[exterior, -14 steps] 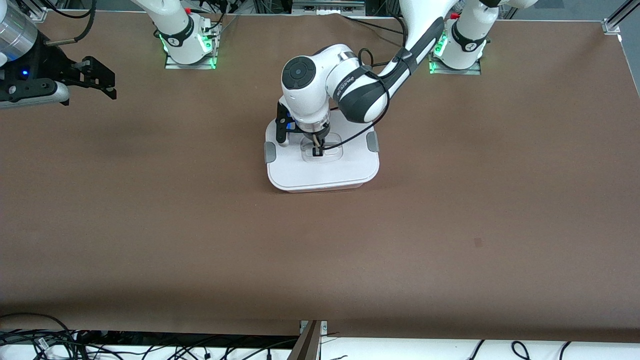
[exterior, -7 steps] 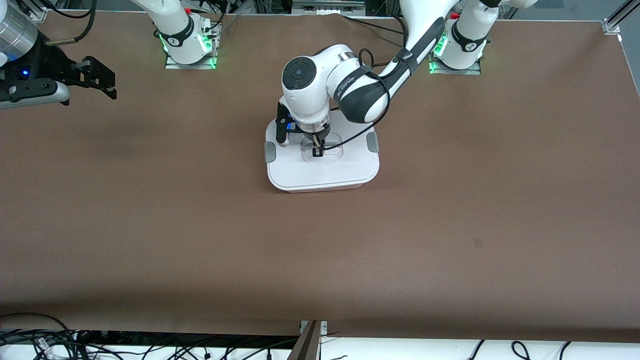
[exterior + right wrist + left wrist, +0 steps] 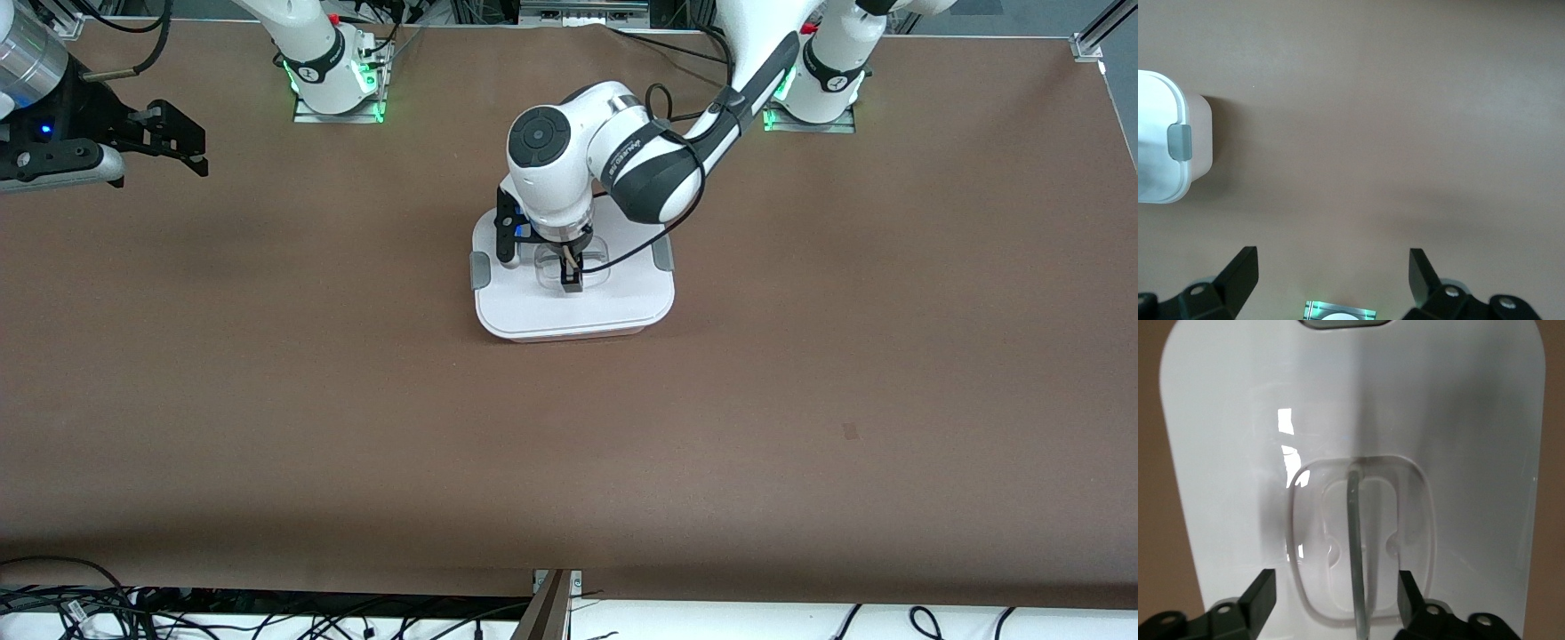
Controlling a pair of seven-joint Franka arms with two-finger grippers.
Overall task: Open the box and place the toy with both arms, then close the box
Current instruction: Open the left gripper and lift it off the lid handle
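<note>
- Brown table (image 3: 800, 373) spreads wide under both arms, with their bases along its edge farthest from the front camera
- the box (image 3: 573, 307) sits on that surface, roughly midway between the two ends of the table and nearer the bases than the front camera
- its white lid (image 3: 1458, 420) is on and lying flat over the base; a grey side clip (image 3: 479, 270) shows toward the right arm's end and another grey clip (image 3: 662, 254) toward the left arm's end
- the clear recessed handle (image 3: 1355, 540) lies in the middle of the lid, its thin bar running across an oval hollow
- the toy cannot be seen in any view
- left gripper (image 3: 571, 277) points straight down right over that handle; in the left wrist view its two black fingers (image 3: 1258, 600) stand apart on either side of the bar, spread wide, with nothing clamped between them
- whether the fingertips touch the lid cannot be told
- right gripper (image 3: 182, 142) hangs over bare table at the right arm's end, well apart from the box, the arm waiting; its fingers (image 3: 1238, 273) are spread wide and hold nothing
- the right wrist view shows one end of the box with a grey clip
</note>
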